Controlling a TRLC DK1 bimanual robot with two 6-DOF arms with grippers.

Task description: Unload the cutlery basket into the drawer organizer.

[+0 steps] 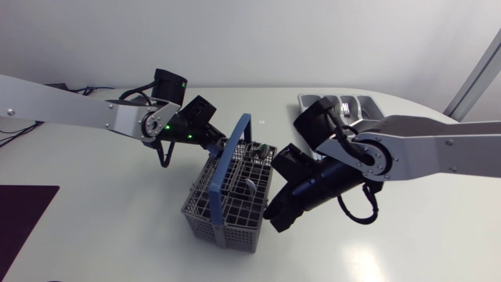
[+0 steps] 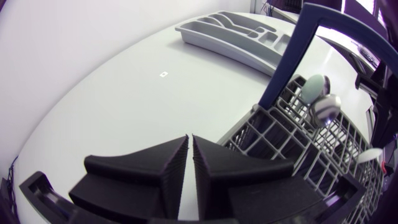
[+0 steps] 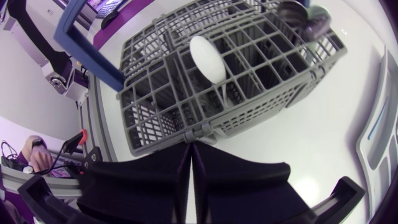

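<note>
On either side of the cutlery basket [image 1: 218, 223], the left hand [image 2: 189, 138] and right hand [image 3: 189, 147] sit closed; both empty.

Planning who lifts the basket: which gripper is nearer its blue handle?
Left. The left gripper is at the cutlery basket's rim, just beside the blue handle's upright; the right gripper is at the basket's other side, apart from the handle.

Grey basket [image 1: 225, 213] with a blue handle [image 1: 228, 156], grey organizer [image 2: 231, 32], white table [image 1: 109, 188].
</note>
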